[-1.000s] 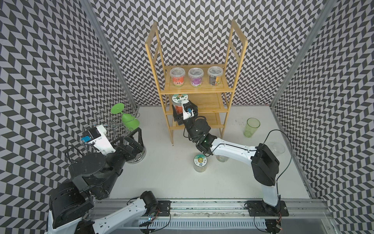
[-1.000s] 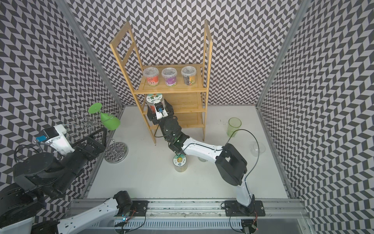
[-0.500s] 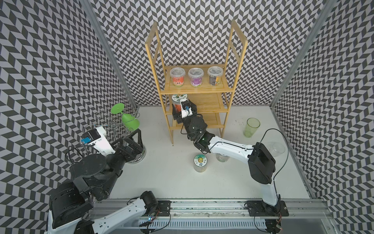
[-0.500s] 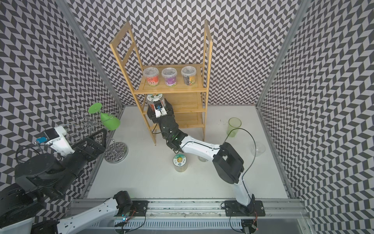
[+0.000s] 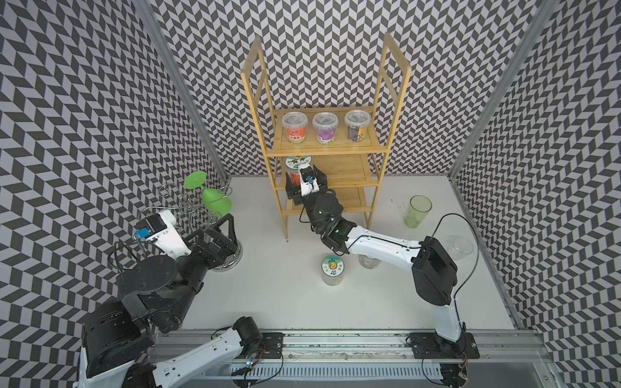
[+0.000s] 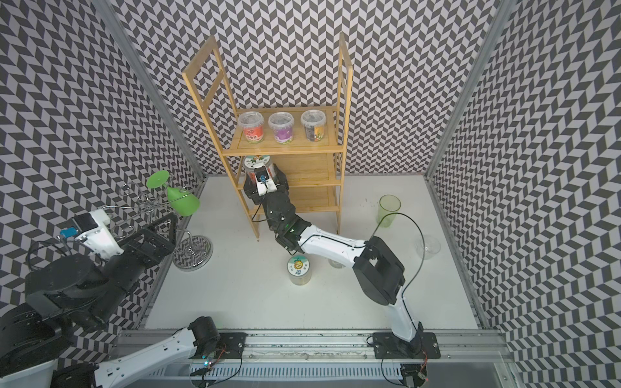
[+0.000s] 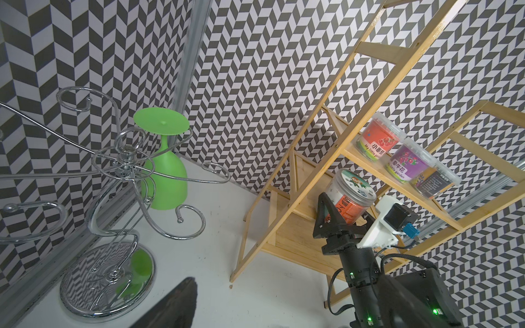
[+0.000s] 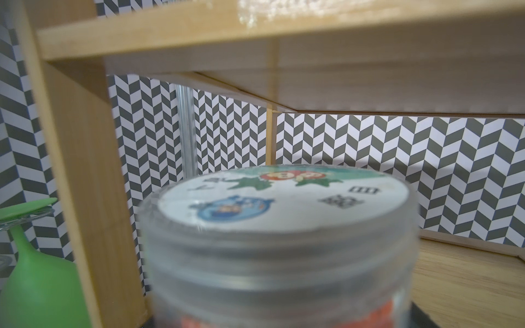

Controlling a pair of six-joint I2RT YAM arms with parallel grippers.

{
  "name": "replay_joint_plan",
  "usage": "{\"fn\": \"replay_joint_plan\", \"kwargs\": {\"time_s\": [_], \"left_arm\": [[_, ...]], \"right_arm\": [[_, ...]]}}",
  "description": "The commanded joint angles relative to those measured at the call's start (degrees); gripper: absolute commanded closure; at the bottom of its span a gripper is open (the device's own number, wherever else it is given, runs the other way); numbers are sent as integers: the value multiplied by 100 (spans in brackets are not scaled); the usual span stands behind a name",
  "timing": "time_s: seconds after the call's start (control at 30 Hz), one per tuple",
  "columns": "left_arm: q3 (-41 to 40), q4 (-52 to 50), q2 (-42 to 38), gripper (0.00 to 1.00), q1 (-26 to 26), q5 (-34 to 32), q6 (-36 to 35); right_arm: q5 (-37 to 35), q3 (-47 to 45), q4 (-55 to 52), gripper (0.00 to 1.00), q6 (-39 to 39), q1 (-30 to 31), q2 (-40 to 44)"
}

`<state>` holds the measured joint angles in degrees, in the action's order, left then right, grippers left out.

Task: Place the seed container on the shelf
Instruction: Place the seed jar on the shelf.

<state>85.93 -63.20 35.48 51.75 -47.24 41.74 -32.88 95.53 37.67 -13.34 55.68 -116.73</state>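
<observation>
The right gripper (image 5: 304, 181) reaches into the tall light bamboo three-tier rack (image 5: 346, 172). Its jaws flank the clear plastic seed jar with orange label and white printed lid (image 7: 350, 196), which is at the near left corner of the middle tier. Whether they press it, I cannot tell. The left gripper (image 6: 161, 231) hangs wide and empty at the left, beside the chrome wire stand (image 6: 193, 255).

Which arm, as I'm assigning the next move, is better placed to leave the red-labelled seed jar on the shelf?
Right: the right gripper sits around the red-labelled seed jar inside the bamboo shelf. The left gripper, open and empty, is off by the chrome glass stand.
</observation>
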Motion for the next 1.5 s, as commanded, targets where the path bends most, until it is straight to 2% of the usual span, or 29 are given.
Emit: {"fn": "replay_joint_plan", "kwargs": {"time_s": [0.0, 0.57, 1.47], "left_arm": [[-41, -129, -77, 0, 37, -107, 25], [-67, -118, -95, 0, 116, -154, 28], [-68, -183, -105, 0, 257, -299, 43]], "right_arm": [[-86, 83, 162, 14, 99, -13, 15], [-231, -329, 232, 6, 16, 5, 394], [-68, -618, -218, 3, 50, 5, 873]]}}
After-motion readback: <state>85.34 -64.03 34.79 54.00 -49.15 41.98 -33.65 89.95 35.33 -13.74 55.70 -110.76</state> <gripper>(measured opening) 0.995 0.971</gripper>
